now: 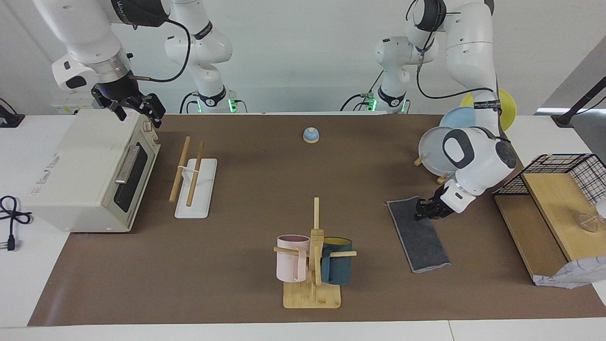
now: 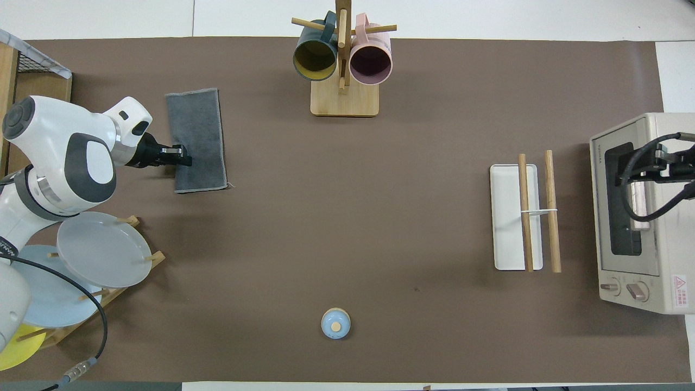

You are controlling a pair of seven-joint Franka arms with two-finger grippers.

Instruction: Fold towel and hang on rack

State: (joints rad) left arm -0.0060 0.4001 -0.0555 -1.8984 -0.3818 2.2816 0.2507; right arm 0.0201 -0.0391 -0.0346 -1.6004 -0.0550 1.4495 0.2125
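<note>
The towel [image 1: 419,234] lies flat on the brown mat as a narrow strip, dark grey face up, toward the left arm's end of the table; it also shows in the overhead view [image 2: 198,130]. My left gripper [image 1: 424,211] is down low at the towel's long edge that faces the left arm's end [image 2: 182,155], touching or just above the cloth. The rack [image 1: 187,173], two wooden rods on a white base [image 2: 505,217], stands toward the right arm's end, beside the oven. My right gripper [image 1: 135,108] waits, open and empty, over the toaster oven's top [image 2: 673,163].
A toaster oven [image 1: 90,170] stands at the right arm's end. A mug tree [image 1: 315,255] with a pink and a dark teal mug stands farthest from the robots. A small blue bell [image 1: 310,135] sits near the robots. A plate stand [image 1: 438,151] and a wire basket [image 1: 563,173] are at the left arm's end.
</note>
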